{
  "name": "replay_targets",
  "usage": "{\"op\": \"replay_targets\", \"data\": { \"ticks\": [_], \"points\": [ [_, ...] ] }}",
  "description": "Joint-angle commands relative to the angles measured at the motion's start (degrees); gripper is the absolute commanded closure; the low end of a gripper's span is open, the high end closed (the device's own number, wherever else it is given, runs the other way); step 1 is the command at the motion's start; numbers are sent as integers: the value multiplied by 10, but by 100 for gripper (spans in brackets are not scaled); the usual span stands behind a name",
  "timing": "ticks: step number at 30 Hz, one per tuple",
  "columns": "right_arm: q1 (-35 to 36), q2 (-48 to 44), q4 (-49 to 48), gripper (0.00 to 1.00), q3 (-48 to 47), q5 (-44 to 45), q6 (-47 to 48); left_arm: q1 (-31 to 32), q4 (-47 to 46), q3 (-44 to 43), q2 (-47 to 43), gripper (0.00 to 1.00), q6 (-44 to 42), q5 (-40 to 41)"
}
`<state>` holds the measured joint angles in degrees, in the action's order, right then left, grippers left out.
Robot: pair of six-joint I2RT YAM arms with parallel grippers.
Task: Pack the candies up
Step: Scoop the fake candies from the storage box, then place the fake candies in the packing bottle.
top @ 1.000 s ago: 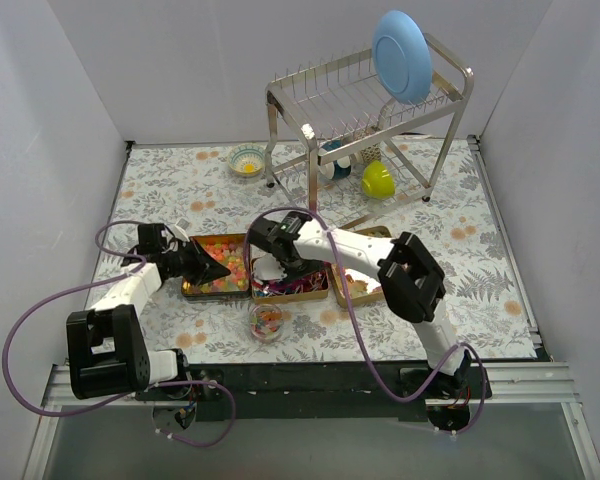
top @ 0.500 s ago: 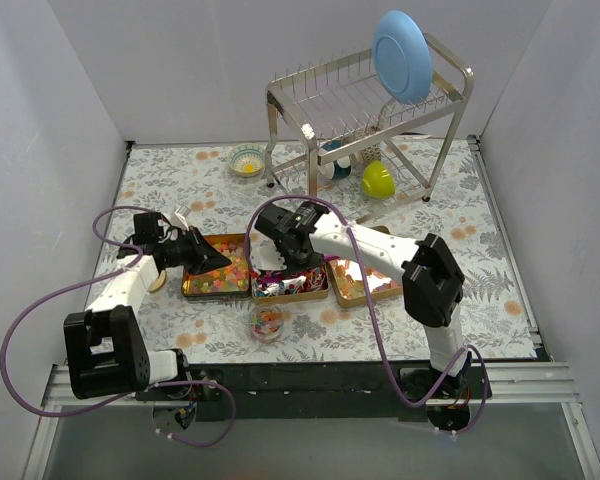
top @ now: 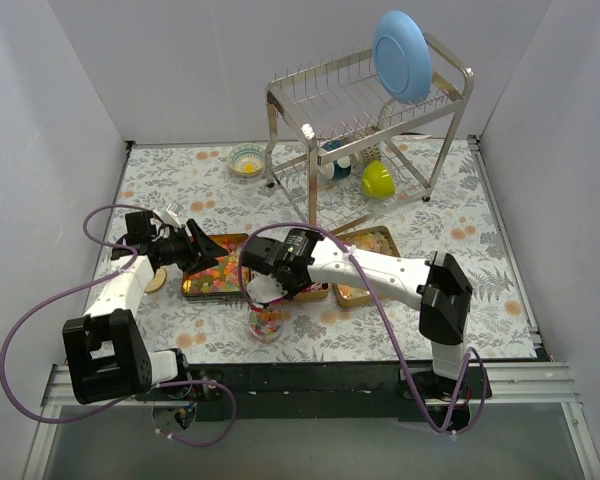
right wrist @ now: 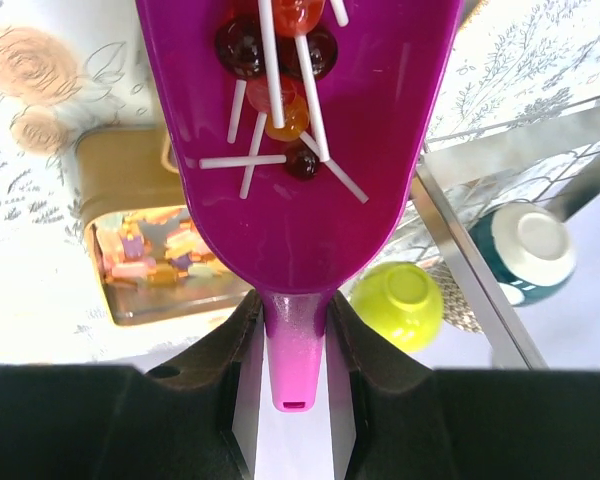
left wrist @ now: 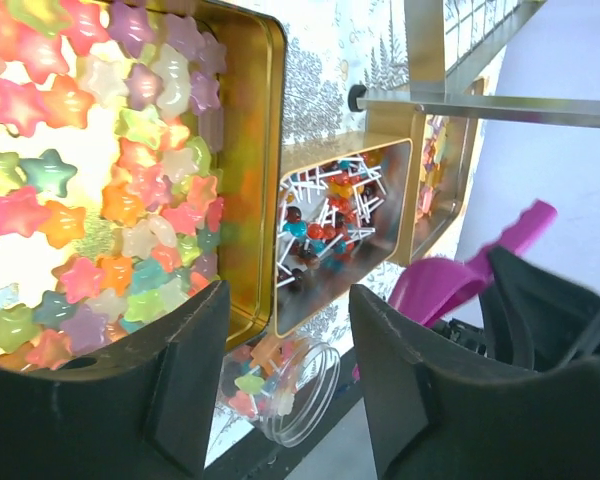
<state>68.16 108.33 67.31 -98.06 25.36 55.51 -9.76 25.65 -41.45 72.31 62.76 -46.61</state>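
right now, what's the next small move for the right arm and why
Probably tip the purple scoop over the clear jar. The right claw is shut on its handle, the scoop holds several lollipops, and in the top view it hangs right by the jar, which already holds sweets.

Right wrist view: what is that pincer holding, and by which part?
The right pincer grips the purple plastic scoop of lollipops by its narrow handle.

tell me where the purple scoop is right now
The scoop is held by its handle in the jaws of the right gripper, loaded with lollipops. In the top view it is centre-front, just above the clear jar.
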Motion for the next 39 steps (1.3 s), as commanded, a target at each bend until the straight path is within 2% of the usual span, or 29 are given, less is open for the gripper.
{"op": "replay_targets", "data": {
  "ticks": [1, 6, 10, 22, 39],
  "points": [
    [37, -25, 40, 99, 13, 62, 26, -11, -2, -20, -18, 47, -9, 25],
    [73, -7, 77, 99, 5, 88, 6, -24, -13, -14, -30, 46, -5, 35],
    [95, 2, 75, 99, 8, 144, 10, -31, -21, -9, -46, 46, -2, 35],
    [127, 37, 76, 99, 10, 220, 10, -39, -35, 8, -83, 45, 11, 30],
    [129, 28, 75, 99, 10, 239, -8, -42, -44, 21, -109, 45, 21, 21]
  ]
}}
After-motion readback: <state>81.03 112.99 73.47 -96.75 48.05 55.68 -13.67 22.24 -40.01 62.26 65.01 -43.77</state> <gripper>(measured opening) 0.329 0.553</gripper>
